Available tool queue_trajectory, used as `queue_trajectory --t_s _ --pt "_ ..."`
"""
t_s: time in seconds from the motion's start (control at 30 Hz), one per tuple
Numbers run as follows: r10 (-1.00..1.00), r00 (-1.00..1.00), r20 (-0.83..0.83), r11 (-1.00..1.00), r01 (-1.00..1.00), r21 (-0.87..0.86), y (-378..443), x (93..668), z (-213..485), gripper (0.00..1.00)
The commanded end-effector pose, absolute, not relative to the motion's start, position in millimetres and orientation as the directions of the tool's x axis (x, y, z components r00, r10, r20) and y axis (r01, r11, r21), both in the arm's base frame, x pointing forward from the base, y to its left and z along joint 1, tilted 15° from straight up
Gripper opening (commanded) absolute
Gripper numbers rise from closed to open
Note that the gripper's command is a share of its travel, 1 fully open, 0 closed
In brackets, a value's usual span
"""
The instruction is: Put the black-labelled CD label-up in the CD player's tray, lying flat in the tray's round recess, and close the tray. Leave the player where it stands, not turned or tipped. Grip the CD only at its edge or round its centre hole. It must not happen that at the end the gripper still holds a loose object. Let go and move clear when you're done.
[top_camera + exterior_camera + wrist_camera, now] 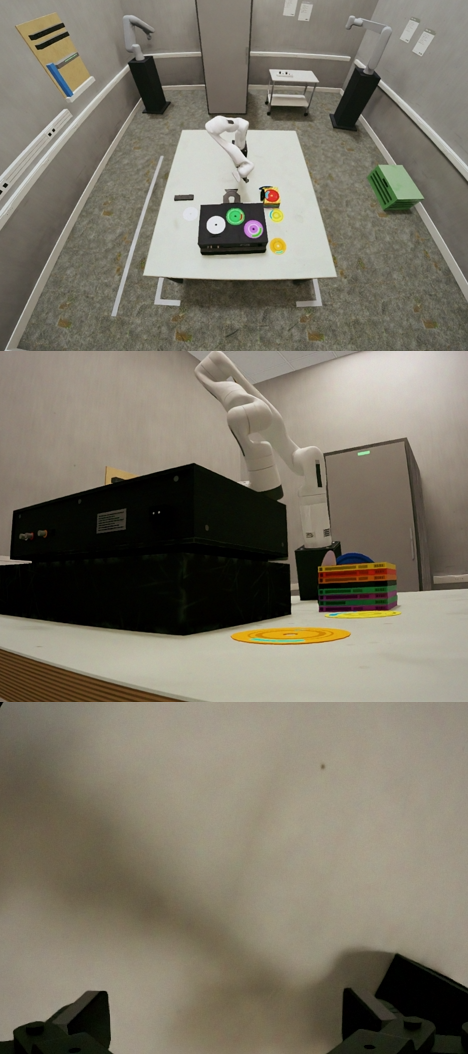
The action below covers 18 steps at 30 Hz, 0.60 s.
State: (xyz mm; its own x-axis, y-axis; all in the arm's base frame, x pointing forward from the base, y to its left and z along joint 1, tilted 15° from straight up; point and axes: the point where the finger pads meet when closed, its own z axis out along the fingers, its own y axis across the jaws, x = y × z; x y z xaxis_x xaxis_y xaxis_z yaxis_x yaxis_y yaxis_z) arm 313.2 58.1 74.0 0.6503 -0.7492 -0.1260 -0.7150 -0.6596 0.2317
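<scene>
The black CD player (233, 228) stands at the table's front middle, raised on a dark block (151, 592). Its grey tray (231, 195) sticks out at the back, towards the arm, and looks empty. A dark disc (262, 194), which I take for the black-labelled CD, leans against the left side of a stack of coloured CD cases (272, 197). My gripper (244, 179) is open and empty. It hangs over the bare table behind the tray and left of the stack. In the wrist view its fingers frame only table top. The player hides the gripper in the low side view.
White (215, 225), green (235, 216) and purple (253, 229) CDs lie on the player's top. A red CD (272, 195) lies on the stack. Two yellow CDs (276, 215) (277, 246) and a white one (190, 213) lie on the table. A small black bar (183, 197) lies at the left. The arm's black base (425, 992) shows at the wrist view's lower right.
</scene>
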Motion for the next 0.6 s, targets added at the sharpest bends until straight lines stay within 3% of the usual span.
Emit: queue_trajectory --t_s 0.0,0.43,0.57 --pt "-0.637 0.766 -0.087 -0.767 -0.619 0.168 79.5 332.7 81.5 1.0" --pt "-0.637 0.766 -0.087 -0.767 -0.619 0.168 79.5 332.7 81.5 1.0" --pt "-0.52 0.853 -0.044 -0.851 -0.513 0.116 101.9 349.2 89.8 1.0"
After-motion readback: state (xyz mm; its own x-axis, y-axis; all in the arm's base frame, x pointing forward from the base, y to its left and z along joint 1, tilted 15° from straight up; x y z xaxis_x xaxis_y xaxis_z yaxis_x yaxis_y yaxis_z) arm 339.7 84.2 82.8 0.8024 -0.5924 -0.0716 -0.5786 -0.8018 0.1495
